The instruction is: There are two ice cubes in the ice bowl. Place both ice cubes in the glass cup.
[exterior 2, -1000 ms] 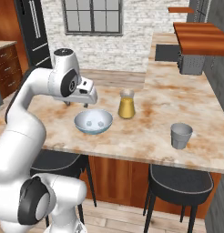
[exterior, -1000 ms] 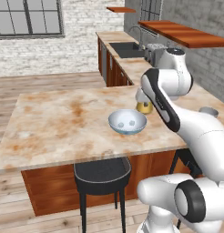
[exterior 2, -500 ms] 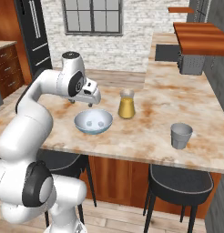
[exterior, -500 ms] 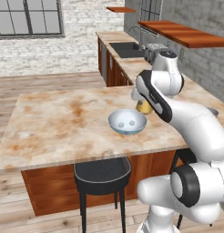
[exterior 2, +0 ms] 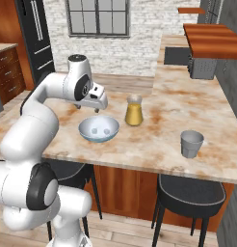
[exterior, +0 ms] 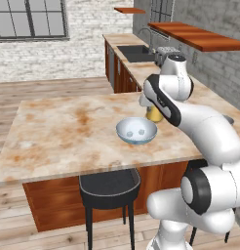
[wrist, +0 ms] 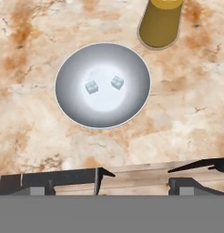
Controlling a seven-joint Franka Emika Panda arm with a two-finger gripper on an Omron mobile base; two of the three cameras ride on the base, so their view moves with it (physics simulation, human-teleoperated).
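Note:
The ice bowl [wrist: 70, 93] sits on the marble counter, pale blue-grey with a whitish inside. Both ice cubes [wrist: 91, 87] [wrist: 117, 82] lie side by side at its bottom. From the right base view the ice bowl [exterior 2: 87, 130] is at the counter's left, and the glass cup [exterior 2: 191, 143] stands far to its right near the front edge. My gripper [exterior 2: 97, 109] hangs well above the bowl, towards its near side, pointing down, open and holding nothing. In the hand view my gripper [wrist: 143, 175] has its tips spread wide. In the left base view the ice bowl [exterior: 125, 134] lies below the hand.
A clear vessel of amber liquid [exterior 2: 134, 110] stands right behind the bowl, also close to it in the hand view [wrist: 161, 20]. Black stools [exterior 2: 190, 193] [exterior: 110, 183] are tucked under the counter's front edge. A sink and wooden shelves [exterior: 200, 36] line the far wall.
The hand has shifted only slightly, well above the bowl's near side. Its jaws have stayed as wide open as before. The bowl, cup and vessel have not moved.

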